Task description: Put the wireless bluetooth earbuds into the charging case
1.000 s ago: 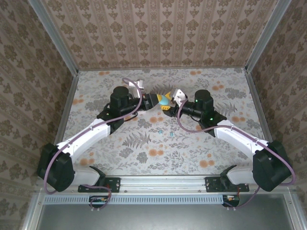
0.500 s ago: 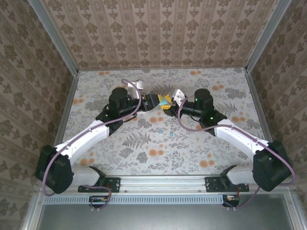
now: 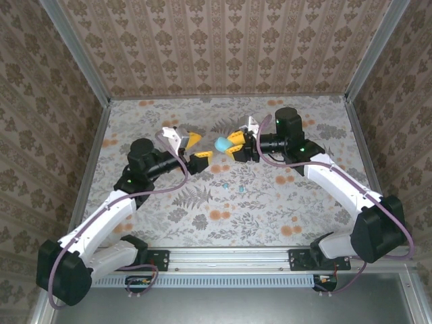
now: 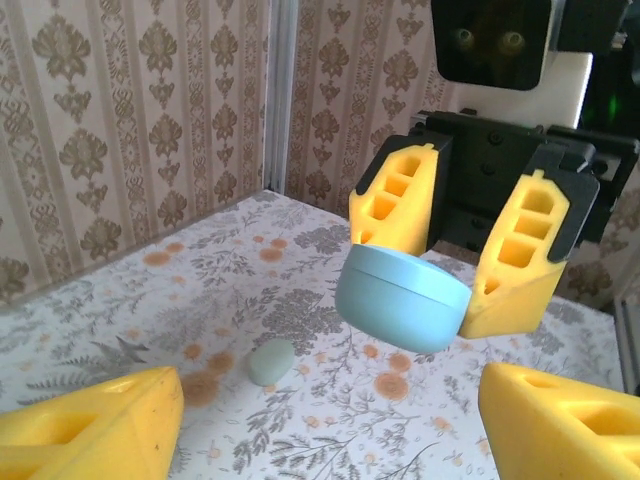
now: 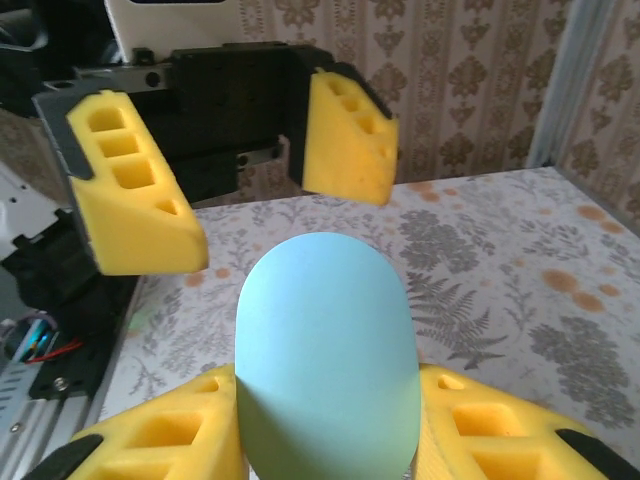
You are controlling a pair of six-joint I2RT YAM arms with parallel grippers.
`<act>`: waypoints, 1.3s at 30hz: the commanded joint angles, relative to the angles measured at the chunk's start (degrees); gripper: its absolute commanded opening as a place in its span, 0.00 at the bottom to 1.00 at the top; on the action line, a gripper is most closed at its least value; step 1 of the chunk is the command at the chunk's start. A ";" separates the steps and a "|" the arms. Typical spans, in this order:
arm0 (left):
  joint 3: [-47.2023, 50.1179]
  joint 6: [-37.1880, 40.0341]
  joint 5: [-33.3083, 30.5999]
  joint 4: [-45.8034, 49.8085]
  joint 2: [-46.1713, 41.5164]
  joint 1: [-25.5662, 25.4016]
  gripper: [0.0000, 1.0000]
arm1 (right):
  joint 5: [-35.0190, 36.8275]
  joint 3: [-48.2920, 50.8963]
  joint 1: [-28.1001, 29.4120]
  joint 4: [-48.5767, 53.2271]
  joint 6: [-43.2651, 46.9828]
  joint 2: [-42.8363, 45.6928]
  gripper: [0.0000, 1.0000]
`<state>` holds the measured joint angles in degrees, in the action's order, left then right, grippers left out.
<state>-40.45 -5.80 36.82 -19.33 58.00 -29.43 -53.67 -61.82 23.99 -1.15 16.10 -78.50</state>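
In the top view the right pincer [image 3: 231,146] is closed across the sides of a pale blue charging case [image 3: 221,144], holding it off the worktop [image 3: 297,202] near the middle, a little toward 12 o'clock. The left pincer [image 3: 198,147] faces it from 9 o'clock with its jaws spread wide and nothing between them, close to the case but apart from it. The case lid looks shut. Two tiny teal earbuds [image 3: 225,183] lie loose on the worktop at about 6 o'clock from the case, near each other and well below both pincers. They are probably very light, hard and slick, and apt to skitter or pop out from between the foam pads. The likely safest hold is low, across the fattest part of the body, with a gentle squeeze. The case is probably rigid and smooth, and its rounded shell could twist in a grip.
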 commanded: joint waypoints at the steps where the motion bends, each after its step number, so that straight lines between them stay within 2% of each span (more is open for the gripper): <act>1: -0.86 7.56 5.72 0.31 -1.24 0.16 0.78 | -5.50 -2.36 -0.08 3.70 1.43 -0.69 0.35; 8: -1.72 8.42 9.60 1.05 0.87 0.16 0.77 | -6.44 -3.92 -0.08 9.93 5.18 -0.19 0.35; 26: -5.05 10.75 14.42 1.27 5.24 -1.49 0.77 | -8.09 -5.23 0.01 13.37 7.43 0.63 0.35; 39: -8.68 7.34 15.59 0.20 10.58 -3.18 0.67 | -7.51 -5.67 0.14 12.36 9.03 -0.17 0.36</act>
<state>-46.52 2.59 50.87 -18.46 68.53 -32.25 -59.24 -65.95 24.03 11.57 23.49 -78.65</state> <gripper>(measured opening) 0.673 0.375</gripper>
